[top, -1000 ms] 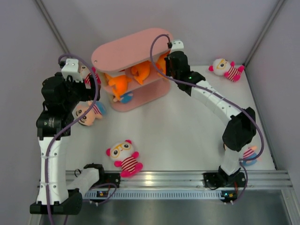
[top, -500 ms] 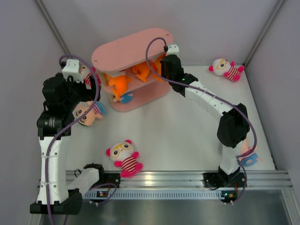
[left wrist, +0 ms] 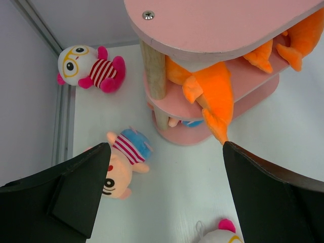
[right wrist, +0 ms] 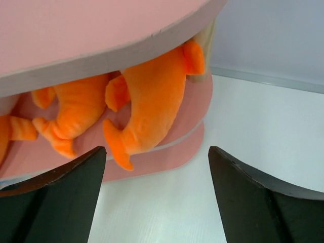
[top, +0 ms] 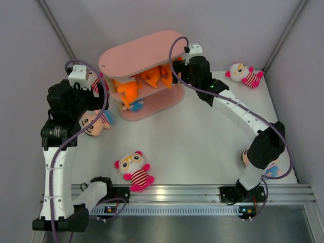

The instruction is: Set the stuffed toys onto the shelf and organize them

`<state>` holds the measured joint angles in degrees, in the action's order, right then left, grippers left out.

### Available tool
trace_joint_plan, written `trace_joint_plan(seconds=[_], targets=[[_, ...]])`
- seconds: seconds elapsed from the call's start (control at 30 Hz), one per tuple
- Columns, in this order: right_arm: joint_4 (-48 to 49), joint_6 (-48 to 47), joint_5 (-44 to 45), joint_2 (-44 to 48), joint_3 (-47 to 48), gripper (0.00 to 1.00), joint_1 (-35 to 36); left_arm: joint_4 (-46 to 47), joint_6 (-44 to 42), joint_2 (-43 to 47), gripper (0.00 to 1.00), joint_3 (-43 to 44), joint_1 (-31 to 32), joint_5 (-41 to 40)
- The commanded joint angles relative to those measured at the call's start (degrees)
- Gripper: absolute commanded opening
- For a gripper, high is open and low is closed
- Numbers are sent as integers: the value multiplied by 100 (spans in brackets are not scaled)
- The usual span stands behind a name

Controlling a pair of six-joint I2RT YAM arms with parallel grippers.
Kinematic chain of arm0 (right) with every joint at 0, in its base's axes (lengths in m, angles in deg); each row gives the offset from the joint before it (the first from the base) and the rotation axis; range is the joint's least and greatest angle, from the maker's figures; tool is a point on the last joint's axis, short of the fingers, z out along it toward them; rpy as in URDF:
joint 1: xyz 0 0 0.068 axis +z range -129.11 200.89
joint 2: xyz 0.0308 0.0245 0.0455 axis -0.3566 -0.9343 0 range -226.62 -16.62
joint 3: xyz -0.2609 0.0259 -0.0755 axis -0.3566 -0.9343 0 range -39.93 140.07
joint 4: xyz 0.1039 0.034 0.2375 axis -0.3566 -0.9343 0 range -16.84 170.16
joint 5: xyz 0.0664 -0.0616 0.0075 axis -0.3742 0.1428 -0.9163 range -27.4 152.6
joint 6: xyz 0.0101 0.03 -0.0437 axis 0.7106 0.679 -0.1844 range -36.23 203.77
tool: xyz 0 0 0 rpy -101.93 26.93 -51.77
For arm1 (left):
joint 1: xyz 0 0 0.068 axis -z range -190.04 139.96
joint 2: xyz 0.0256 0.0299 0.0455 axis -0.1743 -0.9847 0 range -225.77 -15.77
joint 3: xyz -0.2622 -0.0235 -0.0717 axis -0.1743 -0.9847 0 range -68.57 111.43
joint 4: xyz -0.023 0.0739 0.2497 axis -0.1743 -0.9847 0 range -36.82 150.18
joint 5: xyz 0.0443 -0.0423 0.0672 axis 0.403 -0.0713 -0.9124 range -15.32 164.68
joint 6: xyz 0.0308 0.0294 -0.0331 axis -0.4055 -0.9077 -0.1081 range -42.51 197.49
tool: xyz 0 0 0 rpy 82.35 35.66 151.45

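Note:
The pink shelf (top: 142, 54) stands at the back left. Three orange sharks lie on its middle tier; the rightmost shark (right wrist: 152, 98) hangs its tail over the tier's edge. My right gripper (right wrist: 157, 149) is open and empty just off the shelf's right end, clear of that shark. My left gripper (left wrist: 166, 148) is open and empty above the table left of the shelf (left wrist: 217, 25). Below it lies a peach-faced doll (left wrist: 119, 167). A white-faced doll (left wrist: 88, 68) lies behind it, another (top: 134, 169) near the front, and a third (top: 244, 74) at the far right.
A blue and peach toy (top: 271, 169) peeks out beside the right arm's base. A small blue toy (top: 134, 106) lies on the shelf's bottom tier. Grey walls close in the table on three sides, and a metal rail (top: 177, 192) runs along the near edge.
My right gripper has opened and let go of an orange shark, which now rests on the middle tier. It has drawn back to the right. The left arm has stayed put.

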<state>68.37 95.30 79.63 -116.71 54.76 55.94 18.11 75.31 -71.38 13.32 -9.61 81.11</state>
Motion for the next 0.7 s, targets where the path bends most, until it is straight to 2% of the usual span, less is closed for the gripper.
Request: trace_joint_plan(seconds=[0.0,0.07,0.13,0.2,0.23,0.27,0.33,0.37,0.43,0.47,0.53,0.57,0.67], targets=[[-50,-168,-876,806,-21,84,-287,137,-108,86,98,-41,1,-116],[-226,-256,-1323,1060,-39,91,-489,102,-169,86,98,-33,-7,-169],[-455,-248,-1588,1333,-117,92,-813,32,-204,60,98,-15,-7,-317],[-613,32,-2211,1448,-179,93,-1252,-64,-318,42,98,3,1,-511],[-631,190,-2431,1475,-258,93,-1542,-91,-362,25,98,3,1,-764],[-631,522,-2703,1432,-285,92,-2223,-135,-467,7,98,3,-7,-871],[-780,832,-2785,1230,-180,90,-2912,-214,-555,-28,98,11,-7,-1030],[-781,1033,-2881,925,-136,89,-3490,-241,-652,-81,98,11,-173,-1204],[-772,1245,-2864,537,152,88,-4082,-328,-714,-212,98,73,-209,-1337],[-772,1447,-2864,65,294,85,-4476,-355,-784,-265,98,108,-236,-1408],[-850,1641,-2881,-456,897,82,-4804,-434,-828,-432,98,274,-288,-1435],[-1016,1729,-2855,-1015,1154,80,-5040,-504,-863,-485,98,345,-315,-1443],[-1394,1713,-2497,-2027,2156,79,-5297,-662,-925,-748,98,679,-446,-1478]])
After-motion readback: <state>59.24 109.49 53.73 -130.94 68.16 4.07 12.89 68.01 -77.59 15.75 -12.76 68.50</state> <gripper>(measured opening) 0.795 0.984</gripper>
